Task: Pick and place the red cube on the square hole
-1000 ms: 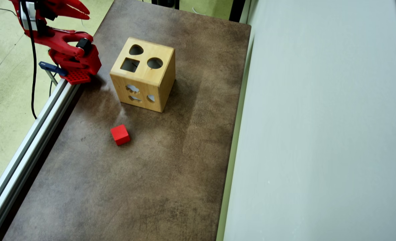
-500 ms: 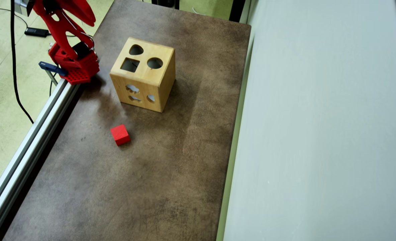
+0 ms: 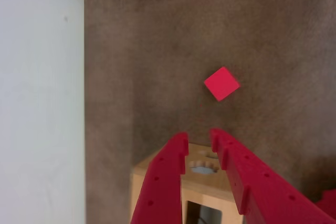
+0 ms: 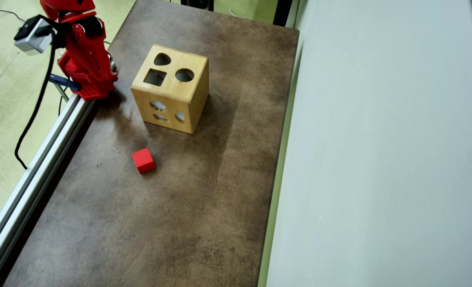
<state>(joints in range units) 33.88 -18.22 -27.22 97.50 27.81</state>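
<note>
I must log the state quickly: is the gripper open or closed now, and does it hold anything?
Gripper: open, jaws slightly apart, holding nothing; the red cube lies on the table beyond it.

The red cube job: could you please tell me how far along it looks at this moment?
Nothing is done yet: the red cube lies on the table, apart from the wooden box. In hand: the gripper is empty, its jaws a little apart, looking past the box toward the cube in the wrist view. Left: reach the cube, grasp it, carry it and drop it into the square hole, which is unoccupied.
</note>
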